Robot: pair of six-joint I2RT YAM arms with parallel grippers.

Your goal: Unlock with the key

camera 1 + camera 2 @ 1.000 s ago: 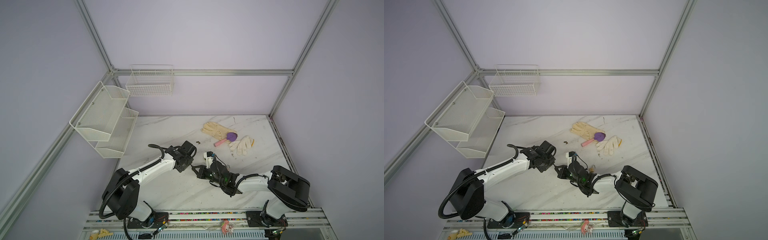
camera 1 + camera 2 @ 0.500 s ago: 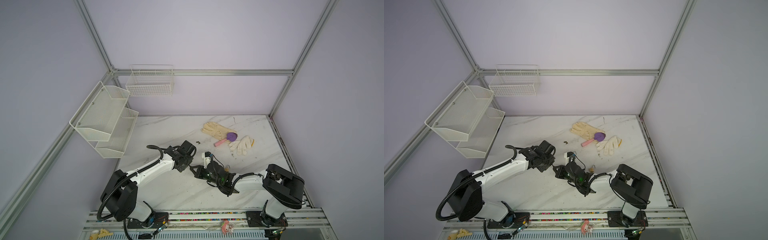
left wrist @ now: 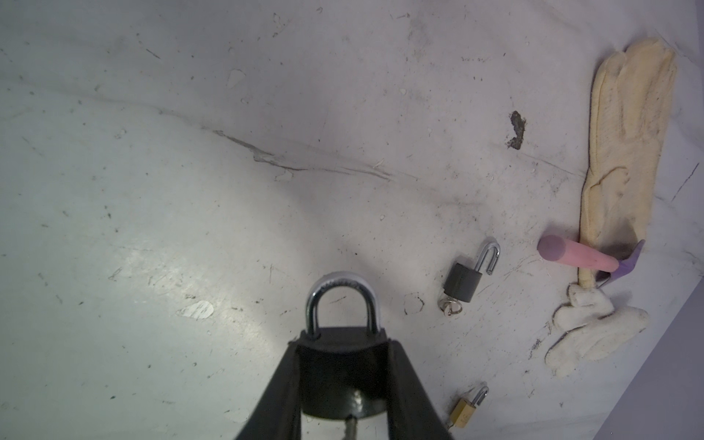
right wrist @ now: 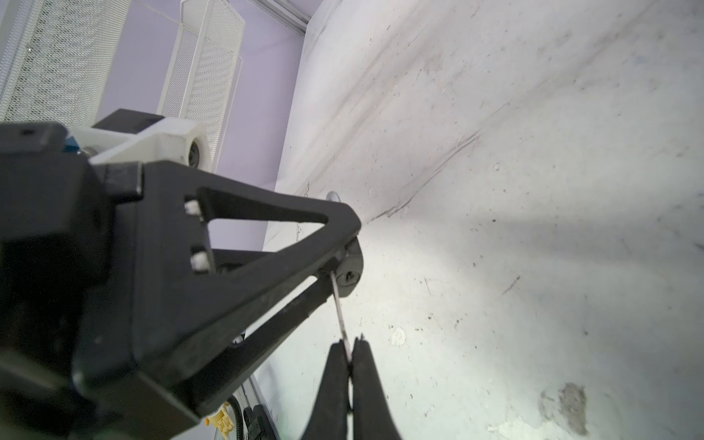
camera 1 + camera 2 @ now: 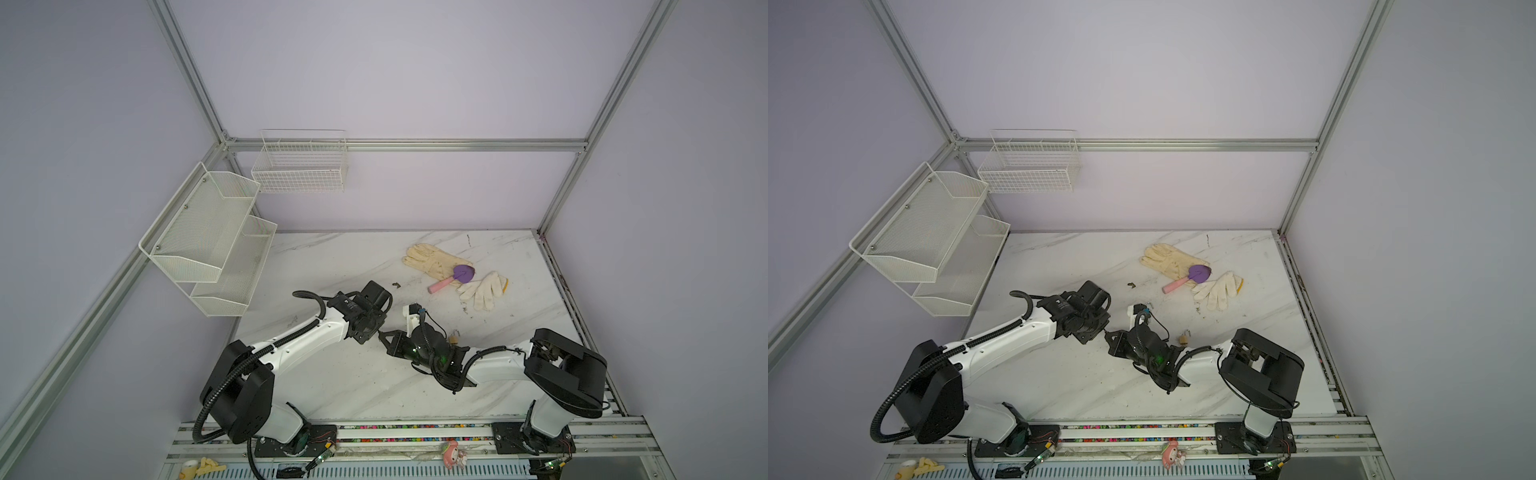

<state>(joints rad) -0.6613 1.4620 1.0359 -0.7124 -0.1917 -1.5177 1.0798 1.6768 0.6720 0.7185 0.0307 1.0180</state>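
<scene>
Clamping the black padlock (image 3: 340,375), the left gripper (image 3: 343,344) holds it with the shackle shut (the steel loop juts out past the jaws). The right gripper (image 4: 349,344) is pinched tight on the key (image 4: 340,304), whose tip meets the lock's underside at the keyhole; how deep it sits I cannot tell. In both top views they meet near the middle of the table (image 5: 332,374), a brass padlock (image 5: 1185,337) at 3 o'clock and a yellow glove (image 5: 432,262) at 1 o'clock
</scene>
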